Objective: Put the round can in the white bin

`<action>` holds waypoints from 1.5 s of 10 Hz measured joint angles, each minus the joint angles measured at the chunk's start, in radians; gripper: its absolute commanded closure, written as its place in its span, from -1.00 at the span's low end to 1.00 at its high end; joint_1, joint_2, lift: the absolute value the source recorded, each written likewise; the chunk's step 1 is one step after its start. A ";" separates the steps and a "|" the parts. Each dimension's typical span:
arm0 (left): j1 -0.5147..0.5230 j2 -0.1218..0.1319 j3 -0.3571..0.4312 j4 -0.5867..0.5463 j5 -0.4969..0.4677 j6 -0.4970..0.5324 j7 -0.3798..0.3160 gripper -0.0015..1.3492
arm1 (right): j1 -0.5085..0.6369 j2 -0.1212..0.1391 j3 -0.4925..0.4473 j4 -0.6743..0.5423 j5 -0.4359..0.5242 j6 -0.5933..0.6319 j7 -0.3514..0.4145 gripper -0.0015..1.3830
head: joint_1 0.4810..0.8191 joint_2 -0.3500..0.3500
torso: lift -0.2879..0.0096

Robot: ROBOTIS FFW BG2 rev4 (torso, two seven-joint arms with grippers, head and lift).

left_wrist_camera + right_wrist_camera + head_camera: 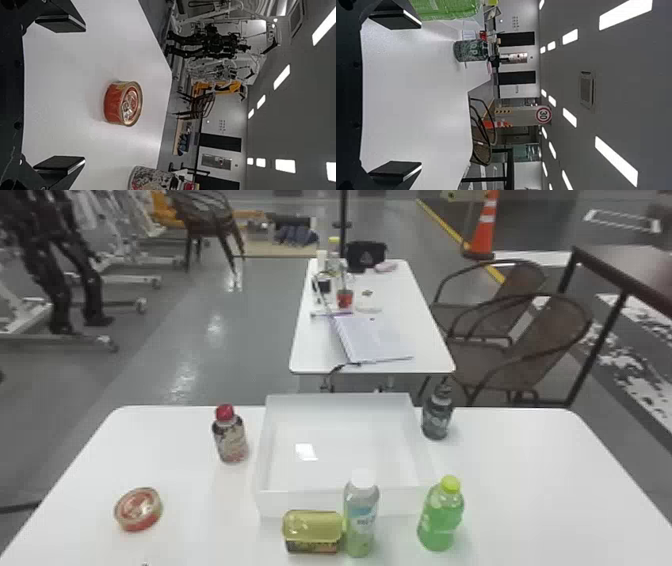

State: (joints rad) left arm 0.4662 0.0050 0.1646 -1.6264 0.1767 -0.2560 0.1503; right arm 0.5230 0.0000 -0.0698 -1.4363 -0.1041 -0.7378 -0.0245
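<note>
"Start with your head view. Where is the can?"

"The can (138,510) sits on your white surface (525,490), to the left of the bin (280,503) and well apart from it. It lies flat, outside the bin."

"And around the bin?"

"You have the red-capped bottle (232,440) upright beside its left wall and the dark bottle (436,420) upright on its right. On your near side, the tin (313,535) is just beside the clear bottle (361,520), with the green bottle (441,520) standing to their right. Past your surface, you see a notebook (372,340) on a second surface (420,345), with chairs (520,360) to the right and a cone (484,227) behind."

"Now your left wrist view?"

"Your left end effector (84,94) is open, its fingers wide apart and holding nothing. The can is beyond the fingertips, in line with the gap between them, tab side up. You also see the red-capped bottle."

"And your right wrist view?"

"Your right end effector (421,95) is open too, with nothing gripped. The green bottle is near one finger, and the dark bottle stands farther off."
</note>
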 measured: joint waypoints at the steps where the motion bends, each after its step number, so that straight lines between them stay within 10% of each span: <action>1: -0.029 0.010 0.008 0.019 0.008 0.014 -0.014 -0.81 | 0.000 0.000 0.001 0.000 0.000 0.000 0.000 -0.92 | -0.60 0.00 | 0.26; 5: -0.143 0.068 0.036 0.102 0.005 0.062 -0.091 -0.81 | 0.000 0.000 0.010 0.007 -0.002 0.003 0.000 -0.92 | -0.60 0.00 | 0.26; 15: -0.402 0.094 0.149 0.346 -0.106 0.147 -0.338 -0.82 | -0.003 0.000 0.025 0.022 -0.009 0.008 0.000 -0.92 | -0.60 0.00 | 0.26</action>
State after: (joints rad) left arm 0.0643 0.0992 0.3138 -1.2808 0.0712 -0.1094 -0.1876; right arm 0.5202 0.0000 -0.0450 -1.4146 -0.1127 -0.7296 -0.0245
